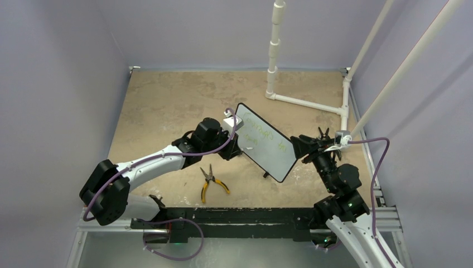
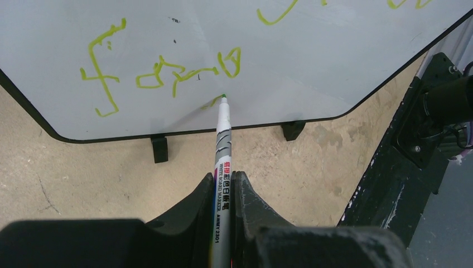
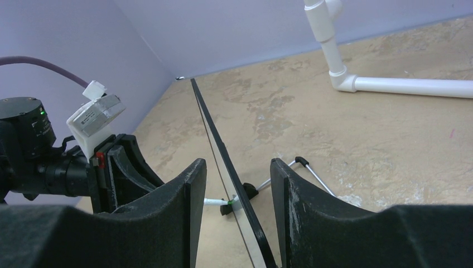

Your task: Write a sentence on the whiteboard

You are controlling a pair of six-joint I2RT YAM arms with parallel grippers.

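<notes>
The whiteboard stands tilted mid-table on two black feet. The sentence runs across it in two rows of green scrawl. My left gripper is shut on a white-grey marker, whose green tip touches the board just below the lower row, at a short fresh stroke. In the top view the left gripper sits at the board's left side. My right gripper straddles the board's right edge, jaws apart with a gap on both sides. The right gripper shows at that edge in the top view.
Yellow-handled pliers lie on the table in front of the board. A white PVC pipe frame stands at the back right, also the pipe behind the board. The board's wire stand sticks out behind it.
</notes>
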